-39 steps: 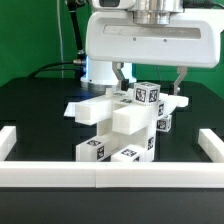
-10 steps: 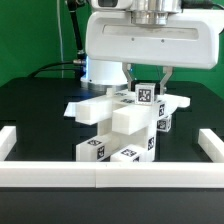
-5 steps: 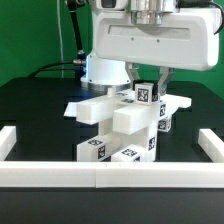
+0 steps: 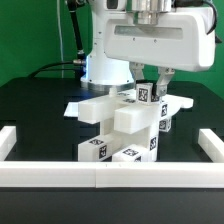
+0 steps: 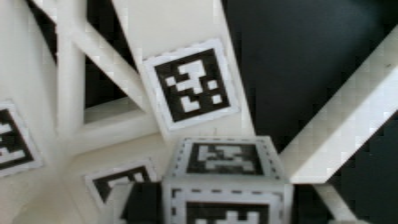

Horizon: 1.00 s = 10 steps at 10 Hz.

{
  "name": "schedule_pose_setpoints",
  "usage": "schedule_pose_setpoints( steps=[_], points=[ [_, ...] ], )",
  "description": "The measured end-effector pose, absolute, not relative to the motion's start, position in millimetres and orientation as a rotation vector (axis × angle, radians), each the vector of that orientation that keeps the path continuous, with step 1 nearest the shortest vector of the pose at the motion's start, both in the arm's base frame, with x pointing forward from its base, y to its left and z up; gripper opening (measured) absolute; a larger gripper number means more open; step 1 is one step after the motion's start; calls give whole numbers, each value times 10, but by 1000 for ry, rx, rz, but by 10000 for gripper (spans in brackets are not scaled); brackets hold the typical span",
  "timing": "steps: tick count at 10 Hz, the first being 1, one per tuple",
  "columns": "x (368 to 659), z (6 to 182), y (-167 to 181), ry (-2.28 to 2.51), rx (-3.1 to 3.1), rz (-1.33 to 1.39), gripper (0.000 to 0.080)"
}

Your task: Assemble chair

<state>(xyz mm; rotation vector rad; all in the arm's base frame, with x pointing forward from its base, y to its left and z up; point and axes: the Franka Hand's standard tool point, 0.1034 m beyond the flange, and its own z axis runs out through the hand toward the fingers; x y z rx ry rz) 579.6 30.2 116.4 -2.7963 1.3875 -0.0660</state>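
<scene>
The chair [image 4: 108, 120] is a stack of chunky white tagged blocks in the middle of the black table. At its top stands a small tagged block [image 4: 148, 96], upright. My gripper [image 4: 150, 86] hangs straight above it, its two fingers [image 4: 138, 78] closed on the block's sides. The wrist view shows the same block [image 5: 222, 180] between the dark fingers [image 5: 150, 206], with a long white tagged piece [image 5: 187, 85] of the chair lying below it.
A low white border rail [image 4: 50, 172] runs along the front, with side rails on the exterior view's left [image 4: 8, 140] and right [image 4: 210, 145]. The arm's base [image 4: 100, 68] stands at the back.
The jaws, wide apart around the block earlier, are now closed on it. Over the last second the hand has turned in place, keeping its hold.
</scene>
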Motion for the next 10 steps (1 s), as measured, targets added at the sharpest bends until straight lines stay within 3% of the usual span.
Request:
schedule_pose_setpoints(
  steps=[1,2,3,5,10],
  points=[
    [5796,1164,302,1349,-2816,-66,293],
    [5796,1163,302,1344,-2818,-66,482],
    [5790,1150,305,1263,-2861,-65,598],
    [5797,1141,326,973,-2982,-68,640],
    [5797,1137,323,380,-3128,-69,648]
  ],
)
